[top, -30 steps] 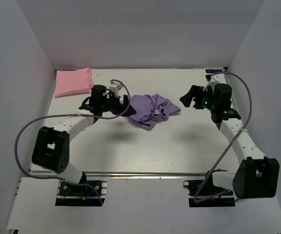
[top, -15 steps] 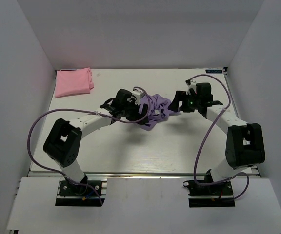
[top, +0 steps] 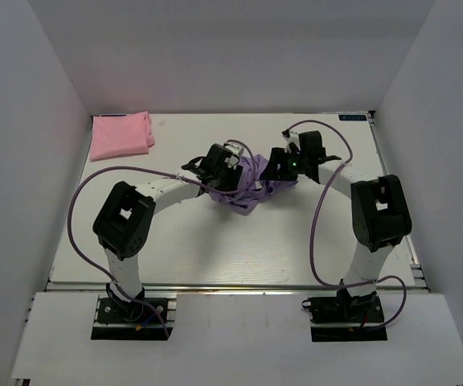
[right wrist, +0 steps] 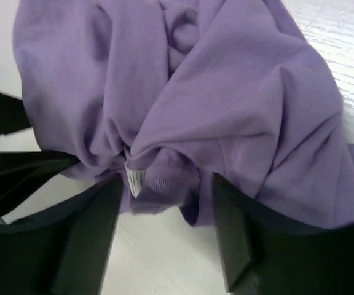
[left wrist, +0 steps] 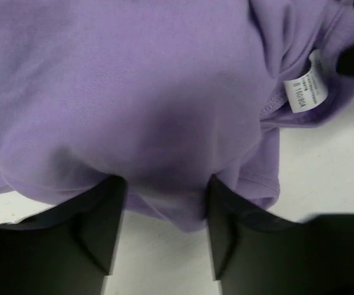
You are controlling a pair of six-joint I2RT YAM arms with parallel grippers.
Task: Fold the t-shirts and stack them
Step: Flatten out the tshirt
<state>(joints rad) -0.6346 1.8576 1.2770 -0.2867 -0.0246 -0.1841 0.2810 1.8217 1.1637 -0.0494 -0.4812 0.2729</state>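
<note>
I can read one thing only: the white neck label (left wrist: pixel 306 88) on the purple shirt (left wrist: pixel 134 92), printed sideways, roughly "S 160/80A". Its finer print is blurred.

Plain lavender-purple t-shirt (top: pixel 246 197), white neck label (left wrist: pixel 306 88) printed black; plain pink t-shirt (top: pixel 121 135); off-white bench (top: pixel 239 241); black left gripper (left wrist: pixel 161 209) and right gripper (right wrist: pixel 165 209).

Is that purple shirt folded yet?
No, crumpled: the purple t-shirt lies bunched in a wrinkled heap, its white label poking out.
</note>
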